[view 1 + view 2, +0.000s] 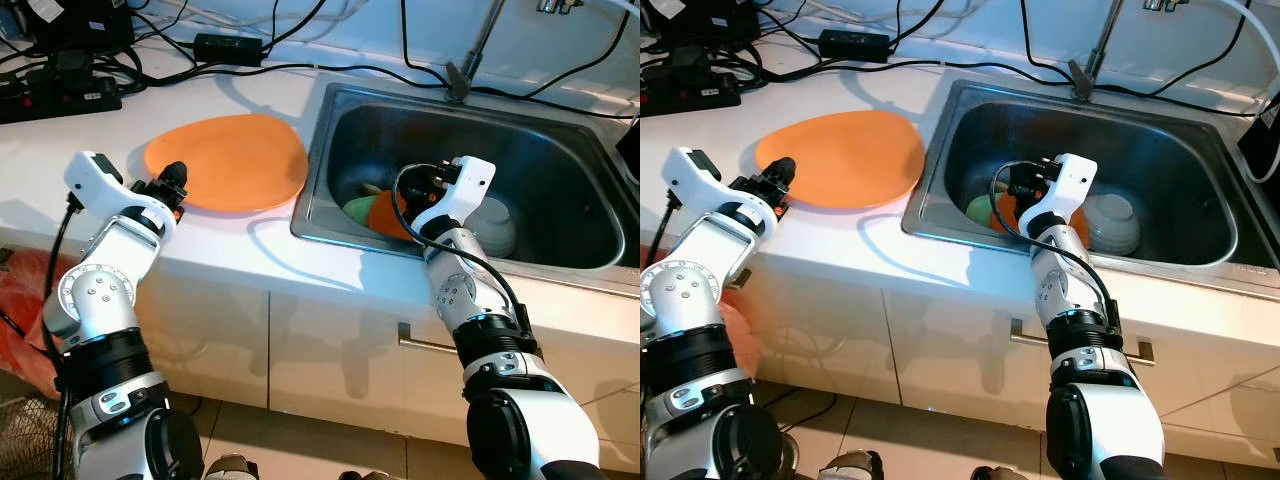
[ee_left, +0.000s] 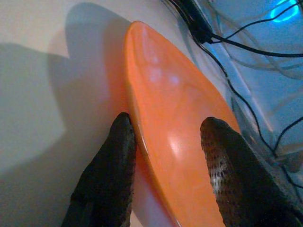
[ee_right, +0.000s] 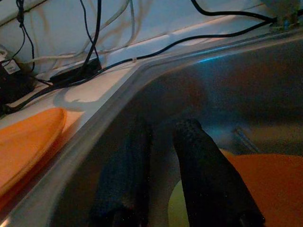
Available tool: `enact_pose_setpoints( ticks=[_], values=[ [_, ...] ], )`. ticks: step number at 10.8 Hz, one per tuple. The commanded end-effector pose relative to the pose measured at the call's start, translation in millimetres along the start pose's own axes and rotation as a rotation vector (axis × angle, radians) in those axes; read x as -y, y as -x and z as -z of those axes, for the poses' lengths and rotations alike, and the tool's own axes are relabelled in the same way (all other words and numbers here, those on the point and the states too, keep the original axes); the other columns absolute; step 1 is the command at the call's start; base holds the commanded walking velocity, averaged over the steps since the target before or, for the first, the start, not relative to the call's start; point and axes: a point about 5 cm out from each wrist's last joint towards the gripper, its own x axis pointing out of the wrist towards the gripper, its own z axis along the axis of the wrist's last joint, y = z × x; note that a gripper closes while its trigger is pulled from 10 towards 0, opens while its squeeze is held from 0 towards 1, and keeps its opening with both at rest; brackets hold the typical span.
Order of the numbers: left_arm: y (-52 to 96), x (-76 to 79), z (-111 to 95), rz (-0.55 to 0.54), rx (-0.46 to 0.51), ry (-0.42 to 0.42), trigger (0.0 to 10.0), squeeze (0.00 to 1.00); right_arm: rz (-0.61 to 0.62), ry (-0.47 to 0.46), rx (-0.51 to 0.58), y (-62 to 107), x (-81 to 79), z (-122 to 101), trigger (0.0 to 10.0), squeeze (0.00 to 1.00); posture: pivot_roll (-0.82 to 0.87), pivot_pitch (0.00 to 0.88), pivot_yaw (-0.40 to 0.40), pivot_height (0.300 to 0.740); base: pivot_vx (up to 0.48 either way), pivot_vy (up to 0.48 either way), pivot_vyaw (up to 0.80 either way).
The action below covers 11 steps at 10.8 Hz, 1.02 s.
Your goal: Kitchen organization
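Flat on the white table (image 1: 60,170), the wide orange plastic plate (image 1: 232,160) lies just beside the steel sink's (image 1: 340,100) left rim. At its near-left edge sits the left pincer (image 2: 165,142), its two black fingers (image 2: 111,161) spread apart, one under the plate's rim against the table and the other over the upper face. To the plate's left and front the table is bare; behind it run black cables (image 1: 290,68) and a black power adapter (image 1: 228,46).

Above the sink, near its front wall, the right pincer (image 3: 156,142) hangs with fingers slightly parted, closed on nothing. In the sink below it lie an orange dish (image 1: 385,215) and a pale green dish (image 1: 358,210), with a stack of white bowls (image 1: 495,225) further right.
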Motion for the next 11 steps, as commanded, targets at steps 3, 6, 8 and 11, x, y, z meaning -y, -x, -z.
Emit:
enact_pose_setpoints(
  ticks=[3, 6, 8, 11],
  values=[
    [-6.1, 7.8, 21, 0.065, -0.083, 0.06, 10.0, 0.0, 0.011, -0.004, 0.006, 2.4, 4.8, -3, 10.0, 0.0, 0.12, 0.098, -0.085, 0.74, 0.0, 0.0, 0.0],
    [-6.7, 14.6, 37, 0.102, -0.158, 0.054, 4.7, 0.0, 0.016, -0.008, 0.005, 2.6, 6.0, -3, 10.0, 0.0, 0.12, 0.097, -0.084, 0.74, 0.0, 0.0, 0.0],
    [-7.8, 16.8, 42, 0.102, -0.18, 0.046, 0.0, 0.0, 0.014, -0.01, 0.004, 2.1, 5.1, -3, 10.0, 0.0, 0.12, 0.093, -0.082, 0.74, 0.0, 0.0, 0.0],
    [-8.5, 17.3, 42, 0.113, -0.181, 0.045, 0.0, 0.0, 0.014, -0.011, -0.001, 2.3, 5.1, -2, 10.0, 0.0, 0.12, 0.089, -0.081, 0.74, 0.0, 0.0, 0.0]
  ],
)
